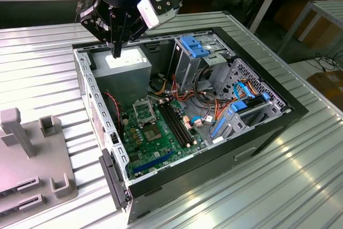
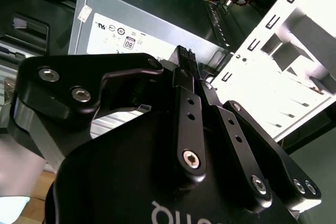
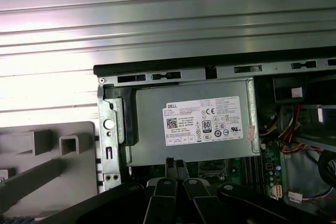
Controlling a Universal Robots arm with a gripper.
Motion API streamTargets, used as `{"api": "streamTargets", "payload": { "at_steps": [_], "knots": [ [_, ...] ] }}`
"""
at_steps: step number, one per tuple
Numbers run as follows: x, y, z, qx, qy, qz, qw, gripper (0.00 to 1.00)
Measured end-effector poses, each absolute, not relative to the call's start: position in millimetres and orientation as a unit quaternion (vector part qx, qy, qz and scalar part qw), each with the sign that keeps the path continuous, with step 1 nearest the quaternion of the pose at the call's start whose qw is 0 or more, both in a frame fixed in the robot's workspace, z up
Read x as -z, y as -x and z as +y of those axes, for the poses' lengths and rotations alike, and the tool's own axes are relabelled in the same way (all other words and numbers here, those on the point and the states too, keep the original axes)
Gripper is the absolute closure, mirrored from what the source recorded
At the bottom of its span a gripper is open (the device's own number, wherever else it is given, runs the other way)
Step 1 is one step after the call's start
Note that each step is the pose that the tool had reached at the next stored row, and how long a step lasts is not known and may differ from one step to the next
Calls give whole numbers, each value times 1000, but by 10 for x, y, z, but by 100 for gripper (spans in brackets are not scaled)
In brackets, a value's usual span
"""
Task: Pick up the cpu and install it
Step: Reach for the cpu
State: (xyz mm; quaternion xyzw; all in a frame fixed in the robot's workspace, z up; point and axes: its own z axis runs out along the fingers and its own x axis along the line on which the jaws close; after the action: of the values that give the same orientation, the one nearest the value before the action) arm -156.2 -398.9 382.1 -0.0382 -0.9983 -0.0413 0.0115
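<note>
1. Hovers above the grey metal power-supply box (image 1: 128, 68) inside the open black computer case (image 1: 182, 183) on the ribbed silver desk (image 1: 257, 197), black pincer (image 1: 117, 52) squeezed narrow, tips together, holding nothing.
2. Probably lies flat on the green motherboard (image 1: 161, 151), just beside the silver socket frame (image 1: 143, 112) and well apart from the pincer: small square dark-grey metal-topped cpu (image 1: 151, 134).
3. Looks light, stiff, thin; likely slick on top and fragile underneath. Calls for a level hold by two opposite edges.
</note>
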Motion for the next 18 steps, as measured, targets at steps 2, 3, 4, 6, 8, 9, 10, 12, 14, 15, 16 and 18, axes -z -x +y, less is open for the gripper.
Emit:
{"api": "streamTargets", "payload": {
  "at_steps": [2,3,4,6,8,9,10,12,14,15,16,18],
  "knots": [
    [-3820,1575,-3989,42,38,-998,12,89],
    [-3820,1583,-3989,42,38,-998,12,89],
    [-3820,1587,-3989,42,38,-998,12,89],
    [-3818,1597,-3989,42,38,-998,12,89],
    [-3818,1615,-3989,42,38,-998,12,89],
    [-3816,1624,-3989,42,38,-998,12,89],
    [-3815,1630,-3989,42,38,-998,13,89],
    [-3813,1638,-3989,42,38,-998,13,89],
    [-3812,1645,-3989,43,38,-998,14,89],
    [-3811,1649,-3989,43,38,-998,14,89],
    [-3811,1653,-3989,43,38,-998,15,89],
    [-3809,1664,-3989,43,38,-998,15,89]
  ]
}}
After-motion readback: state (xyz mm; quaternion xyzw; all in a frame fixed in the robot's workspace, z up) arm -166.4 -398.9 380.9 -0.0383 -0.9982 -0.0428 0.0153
